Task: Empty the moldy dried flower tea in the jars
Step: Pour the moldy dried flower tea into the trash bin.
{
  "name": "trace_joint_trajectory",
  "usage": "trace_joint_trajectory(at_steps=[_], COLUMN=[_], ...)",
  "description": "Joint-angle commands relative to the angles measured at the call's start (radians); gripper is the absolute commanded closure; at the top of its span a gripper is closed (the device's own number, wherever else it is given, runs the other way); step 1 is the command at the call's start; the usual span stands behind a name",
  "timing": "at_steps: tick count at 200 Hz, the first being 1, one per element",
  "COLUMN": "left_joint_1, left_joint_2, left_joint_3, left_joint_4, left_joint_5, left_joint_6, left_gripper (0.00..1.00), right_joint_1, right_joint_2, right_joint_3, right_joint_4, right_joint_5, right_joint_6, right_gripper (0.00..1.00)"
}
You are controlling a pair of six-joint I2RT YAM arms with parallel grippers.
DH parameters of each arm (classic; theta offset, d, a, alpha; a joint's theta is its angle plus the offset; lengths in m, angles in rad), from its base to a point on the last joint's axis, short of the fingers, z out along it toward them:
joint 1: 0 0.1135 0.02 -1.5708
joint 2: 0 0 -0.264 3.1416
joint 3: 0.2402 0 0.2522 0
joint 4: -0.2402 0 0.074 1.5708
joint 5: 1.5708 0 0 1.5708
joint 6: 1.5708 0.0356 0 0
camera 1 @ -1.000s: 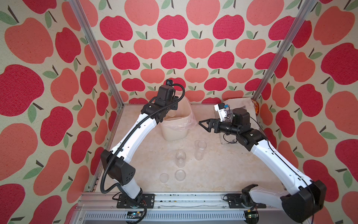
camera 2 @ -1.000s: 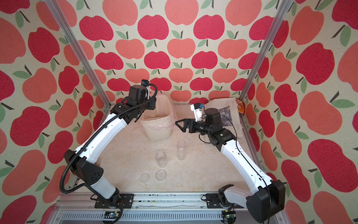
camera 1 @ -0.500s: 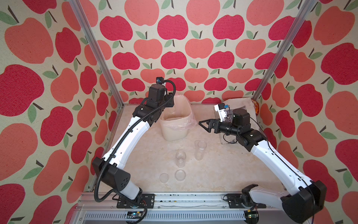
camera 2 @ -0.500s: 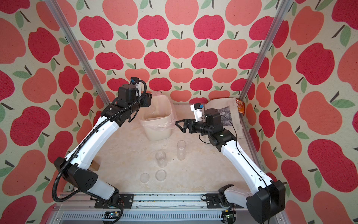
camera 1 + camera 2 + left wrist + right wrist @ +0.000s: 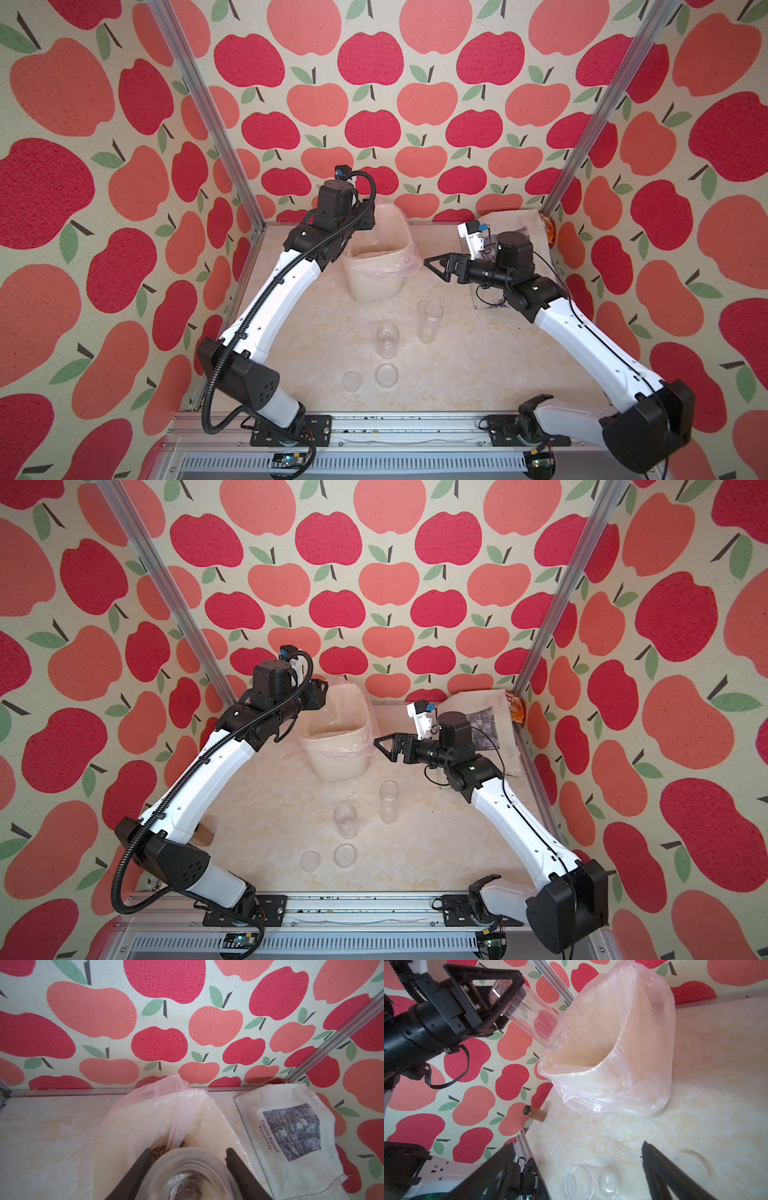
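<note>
Left gripper (image 5: 188,1152) is clamped across a clear jar (image 5: 533,1018) at the upper left of the right wrist view, holding the body near its base. The jar is tipped mouth-down, with its open mouth at the rim of the lined cream bin (image 5: 612,1088) and pointing in. Brown tea crumbs (image 5: 159,1150) show in the liner just past the jar, low in the centre of the left wrist view. It is hard to tell whether any remain inside the jar.

Right gripper (image 5: 577,1147) hangs to the right of the bin in both top views, its jaws wide apart with nothing between them.

On the table (image 5: 457,374), below the bin in the frame, stand 2 open jars that look empty: a taller jar (image 5: 430,322) and a shorter jar (image 5: 387,340). 2 lids (image 5: 386,375) lie flat just below them.

The held jar is probably light, stiff, smooth plastic, so it could slip or twist in the jaws if shaken. A hold across the body near the base, as here, leaves the mouth free. The tea looks dry, very light and crumbly. It should fall out at a steep tilt, though moldy clumps may cling to the wall.
</note>
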Motion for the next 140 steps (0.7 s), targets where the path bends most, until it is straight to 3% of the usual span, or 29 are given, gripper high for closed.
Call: trace_joint_trajectory(at_steps=[1, 19, 37, 52, 70, 86, 105, 123, 140], left_joint_1=[0.023, 0.077, 0.024, 0.089, 0.062, 0.122, 0.046, 0.13, 0.121], left_joint_2=[-0.056, -0.069, -0.067, -0.073, -0.073, -0.083, -0.08, -0.079, -0.089], left_joint_3=[-0.005, -0.026, -0.009, -0.028, -0.024, -0.057, -0.035, -0.062, -0.069], left_joint_4=[0.043, 0.051, 0.045, 0.047, 0.049, 0.074, 0.059, 0.076, 0.08], left_joint_5=[0.012, 0.106, 0.04, 0.135, 0.104, 0.195, 0.071, 0.213, 0.181], left_joint_6=[-0.002, -0.131, -0.01, -0.151, -0.078, -0.217, -0.047, -0.219, -0.185], left_gripper=[1.0, 1.0, 1.0, 1.0, 1.0, 1.0, 1.0, 1.0, 1.0], right_joint_1=[-0.007, -0.006, -0.007, -0.006, -0.006, -0.006, -0.005, -0.005, -0.004], right_joint_2=[0.0, -0.003, -0.002, 0.001, 0.002, 0.004, 0.007, 0.01, 0.016], right_joint_3=[0.018, 0.018, 0.02, 0.023, 0.023, 0.028, 0.031, 0.023, 0.017], right_joint_4=[0.037, 0.041, 0.04, 0.041, 0.043, 0.043, 0.053, 0.088, 0.139], right_joint_5=[-0.022, -0.022, -0.022, -0.025, -0.025, -0.026, -0.031, -0.042, -0.054], right_joint_6=[0.03, 0.034, 0.034, 0.034, 0.036, 0.037, 0.046, 0.076, 0.118], right_gripper=[0.01, 0.01, 0.01, 0.01, 0.01, 0.01, 0.01, 0.01, 0.01])
